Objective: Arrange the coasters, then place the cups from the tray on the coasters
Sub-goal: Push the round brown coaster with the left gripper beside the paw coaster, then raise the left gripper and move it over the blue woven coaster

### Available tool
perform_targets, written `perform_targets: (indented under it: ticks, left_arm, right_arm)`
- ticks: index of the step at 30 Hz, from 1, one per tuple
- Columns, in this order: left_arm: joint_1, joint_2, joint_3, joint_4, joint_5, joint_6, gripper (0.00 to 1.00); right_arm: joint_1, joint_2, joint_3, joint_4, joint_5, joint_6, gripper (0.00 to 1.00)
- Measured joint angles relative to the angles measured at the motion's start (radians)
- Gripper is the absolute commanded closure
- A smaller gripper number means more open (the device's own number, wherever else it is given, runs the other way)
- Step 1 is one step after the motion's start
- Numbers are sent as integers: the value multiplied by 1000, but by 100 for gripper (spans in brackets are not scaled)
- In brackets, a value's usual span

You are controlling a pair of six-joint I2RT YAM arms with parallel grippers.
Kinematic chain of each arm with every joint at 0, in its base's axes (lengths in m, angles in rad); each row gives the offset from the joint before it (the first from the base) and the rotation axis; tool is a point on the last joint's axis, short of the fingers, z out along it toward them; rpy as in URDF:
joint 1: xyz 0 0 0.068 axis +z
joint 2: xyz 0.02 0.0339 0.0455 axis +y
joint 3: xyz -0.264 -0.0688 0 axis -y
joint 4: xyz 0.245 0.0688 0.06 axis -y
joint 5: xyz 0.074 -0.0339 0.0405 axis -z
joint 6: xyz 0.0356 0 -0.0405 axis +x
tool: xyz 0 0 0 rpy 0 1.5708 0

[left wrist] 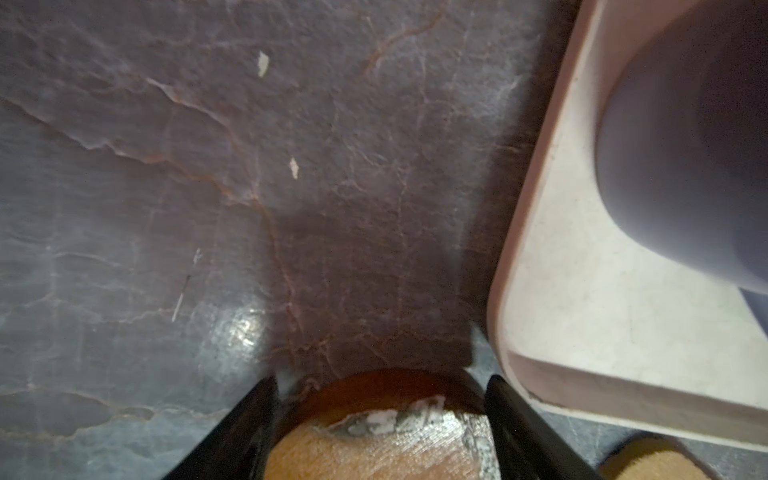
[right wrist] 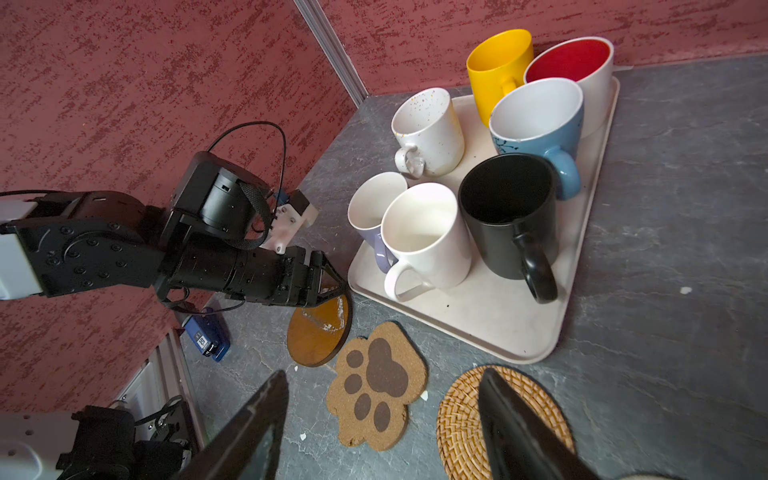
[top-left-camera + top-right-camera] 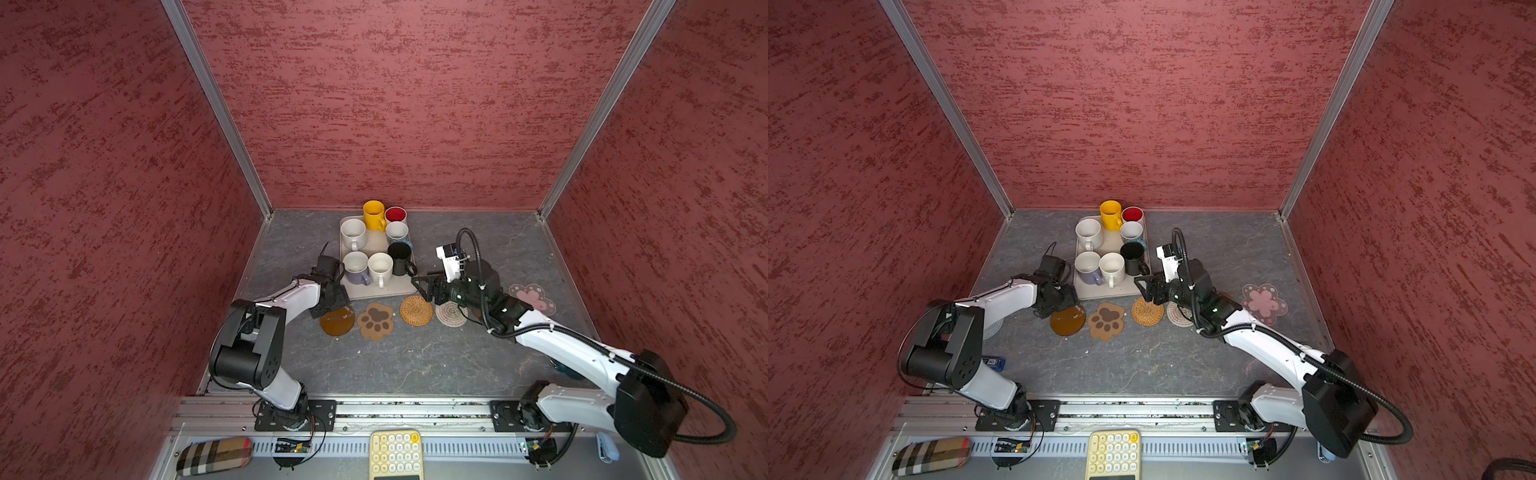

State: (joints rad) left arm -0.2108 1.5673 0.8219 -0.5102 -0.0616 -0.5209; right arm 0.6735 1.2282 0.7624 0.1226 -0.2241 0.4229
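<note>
Seven cups (image 3: 380, 266) fill one tray (image 3: 374, 291); one end effector grips the amber coaster, the other gapes empty near five coasters (image 3: 376, 320).

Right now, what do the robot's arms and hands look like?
Both have white shells and black joints. The left arm carries a thin black wire, the right arm a thick ribbed black hose. The left hand and right hand are black, with pointed fingers.

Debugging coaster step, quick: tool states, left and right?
Left tool: closed on the amber disc, holding it.
Right tool: open by the rattan coaster, nothing held.
</note>
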Motion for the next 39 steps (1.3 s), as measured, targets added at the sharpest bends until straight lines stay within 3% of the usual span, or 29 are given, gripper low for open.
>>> perform_targets:
  ticks: [12,20,26,39]
  left_arm:
    - [-8,-89,-63,5,11,-18,19]
    - [23,-233,41,-105,0,-16,11]
    - [155,-337,127,-160,13,3,9]
    - [487,-314,126,-233,80,72,9]
  right_arm:
    - [18,-2,0,0,0,3,27]
    - [28,20,17,-10,0,-1,27]
    - [32,37,56,-21,-2,-13,27]
    - [79,146,165,27,-48,-21,27]
